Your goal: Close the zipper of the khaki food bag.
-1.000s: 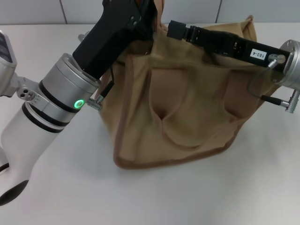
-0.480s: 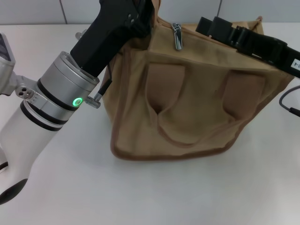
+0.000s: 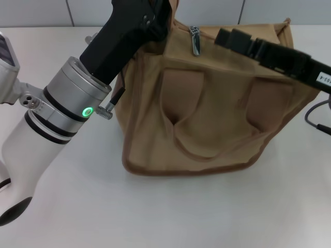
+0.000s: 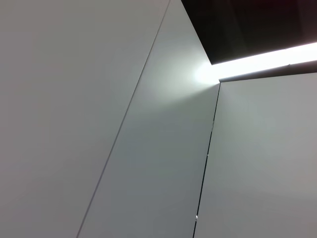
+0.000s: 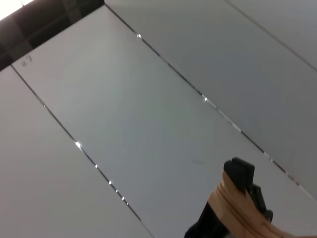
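Note:
The khaki food bag (image 3: 207, 119) stands on the white table with its front pocket and strap handle facing me. The zipper's silver pull tab (image 3: 195, 40) hangs free at the left part of the bag's top edge; the zip line itself is hidden behind that edge. My left gripper (image 3: 155, 10) is at the bag's top left corner, partly cut off by the top of the head view. It also shows in the right wrist view (image 5: 240, 173), shut on a tan strap (image 5: 233, 208). My right gripper (image 3: 223, 37) lies over the bag's top, a little to the right of the pull tab and apart from it.
The white table (image 3: 165, 212) spreads in front of the bag, with a tiled wall behind it. My left arm (image 3: 62, 113) crosses the table's left side. A black cable (image 3: 313, 116) of the right arm hangs at the right edge. Both wrist views show mostly white wall panels.
My right gripper has drawn back to the right, off the pull tab, which now hangs uncovered. The bag's top has straightened. The left arm has hardly moved.

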Controlling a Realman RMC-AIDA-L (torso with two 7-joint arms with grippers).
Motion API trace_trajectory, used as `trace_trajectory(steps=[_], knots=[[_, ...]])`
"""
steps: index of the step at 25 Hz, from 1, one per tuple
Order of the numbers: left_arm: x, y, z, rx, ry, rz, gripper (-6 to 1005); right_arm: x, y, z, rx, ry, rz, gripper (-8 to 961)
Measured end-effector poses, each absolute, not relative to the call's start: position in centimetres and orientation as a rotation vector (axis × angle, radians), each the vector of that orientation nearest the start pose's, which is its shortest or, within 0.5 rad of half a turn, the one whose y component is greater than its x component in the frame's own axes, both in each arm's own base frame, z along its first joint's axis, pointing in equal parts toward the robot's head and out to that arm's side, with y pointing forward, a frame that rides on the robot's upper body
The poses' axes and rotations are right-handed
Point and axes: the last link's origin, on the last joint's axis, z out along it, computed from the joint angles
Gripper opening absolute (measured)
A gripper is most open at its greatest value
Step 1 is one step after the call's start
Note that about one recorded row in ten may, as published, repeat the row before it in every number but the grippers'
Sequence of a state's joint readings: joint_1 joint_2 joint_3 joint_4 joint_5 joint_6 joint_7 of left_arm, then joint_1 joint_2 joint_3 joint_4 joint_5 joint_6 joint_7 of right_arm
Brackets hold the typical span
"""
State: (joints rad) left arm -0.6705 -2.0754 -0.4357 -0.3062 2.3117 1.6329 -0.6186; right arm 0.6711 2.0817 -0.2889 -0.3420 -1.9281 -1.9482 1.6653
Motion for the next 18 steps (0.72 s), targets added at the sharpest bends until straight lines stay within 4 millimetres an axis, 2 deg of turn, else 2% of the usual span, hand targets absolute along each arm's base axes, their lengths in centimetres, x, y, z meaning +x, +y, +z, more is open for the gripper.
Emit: trace_trajectory(steps=[7,18], knots=[[-14.8,32.3,-4.5,-1.995,-0.384,-1.76,84,19.5,32.2,-0.1,-2.621,1.127,1.622,810],[-15.1,32.1,-4.3,-1.987,-0.389,-1.768,89,19.9,32.6,-0.1,-2.576,1.128,1.609,809]])
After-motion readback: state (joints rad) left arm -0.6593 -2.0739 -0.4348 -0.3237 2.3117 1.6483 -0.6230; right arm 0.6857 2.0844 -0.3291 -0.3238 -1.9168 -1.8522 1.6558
